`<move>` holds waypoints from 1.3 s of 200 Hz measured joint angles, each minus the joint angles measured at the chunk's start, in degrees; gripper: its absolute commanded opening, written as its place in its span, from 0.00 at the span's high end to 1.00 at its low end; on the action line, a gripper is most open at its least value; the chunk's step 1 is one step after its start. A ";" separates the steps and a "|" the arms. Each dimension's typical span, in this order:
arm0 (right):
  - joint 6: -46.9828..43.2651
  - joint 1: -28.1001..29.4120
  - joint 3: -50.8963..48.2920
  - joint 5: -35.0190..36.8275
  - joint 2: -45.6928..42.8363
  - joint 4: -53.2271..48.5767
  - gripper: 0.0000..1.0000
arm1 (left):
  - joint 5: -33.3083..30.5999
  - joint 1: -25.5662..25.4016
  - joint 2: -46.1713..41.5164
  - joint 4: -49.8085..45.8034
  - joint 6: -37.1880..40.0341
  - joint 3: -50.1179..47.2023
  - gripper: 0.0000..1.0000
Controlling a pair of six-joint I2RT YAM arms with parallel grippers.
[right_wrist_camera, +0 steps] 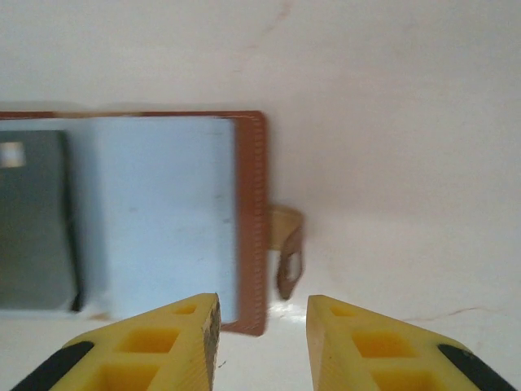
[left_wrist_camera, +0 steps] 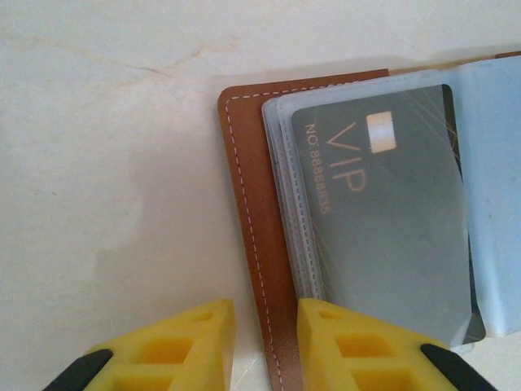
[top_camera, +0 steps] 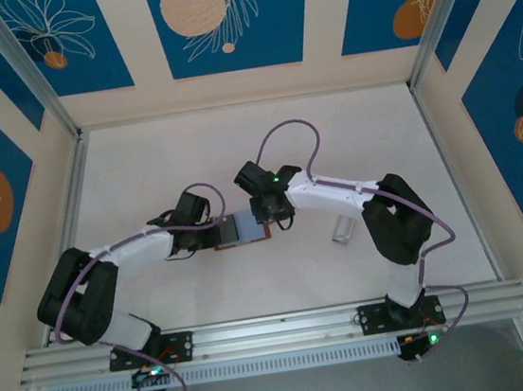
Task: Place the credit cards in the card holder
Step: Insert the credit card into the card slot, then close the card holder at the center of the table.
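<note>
The left gripper (left_wrist_camera: 265, 318) and right gripper (right_wrist_camera: 262, 308) both gape partway, empty, with a brown edge of the open wallet (left_wrist_camera: 244, 212) in each gap. The grey card (left_wrist_camera: 383, 244) sits sleeved just beyond the left jaws. It is likely light, stiff and slick, so pinch its edge.

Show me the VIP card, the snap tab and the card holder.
VIP card (left_wrist_camera: 383, 236): left wrist view, its grey face.
snap tab (right_wrist_camera: 286, 232): right wrist view, mid strap.
card holder (left_wrist_camera: 247, 204): left wrist view, stitched brown cover.
</note>
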 measured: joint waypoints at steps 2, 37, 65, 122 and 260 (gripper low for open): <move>0.00 -0.02 0.09 0.13 0.26 -0.13 0.66 | 0.07 0.00 0.00 -0.04 0.00 0.00 0.73; -0.22 -0.24 1.66 2.99 5.31 -2.32 0.72 | 0.39 0.00 0.00 -0.22 0.00 -0.04 0.73; -1.14 -0.24 1.62 3.04 5.53 -2.12 0.92 | 0.66 -0.02 0.13 -0.15 0.20 -0.20 0.73; -1.18 -0.24 -1.81 2.97 -0.98 -1.95 1.00 | 1.44 -3.23 3.15 1.27 1.77 1.42 0.76; 0.09 2.45 -2.34 -13.22 -8.26 7.98 1.00 | 10.10 0.33 -5.55 9.94 -7.78 -8.39 0.71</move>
